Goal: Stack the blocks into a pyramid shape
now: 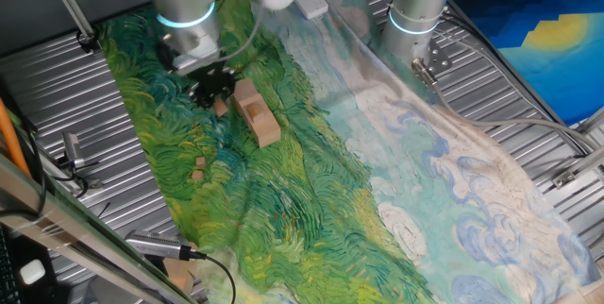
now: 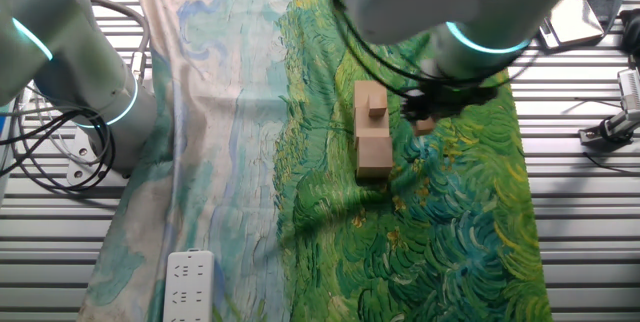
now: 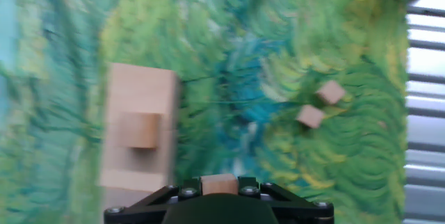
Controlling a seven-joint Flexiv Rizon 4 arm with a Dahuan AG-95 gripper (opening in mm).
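Right, no containers here: the blocks sit straight on the painted cloth (image 1: 311,200). A row of larger blocks (image 1: 257,115) lies left of centre in one fixed view, with one small block (image 2: 377,107) perched on top, seen above centre in the other fixed view. The gripper (image 1: 215,90) hangs just left of that row, fingers closed on a small cube (image 3: 220,184), which peeks out at the bottom centre of the hand view. Two loose small blocks (image 3: 320,104) lie touching on the green swirls, right of centre in the hand view, well apart from the row. Ribbed metal table (image 1: 123,181) borders the cloth on the left.
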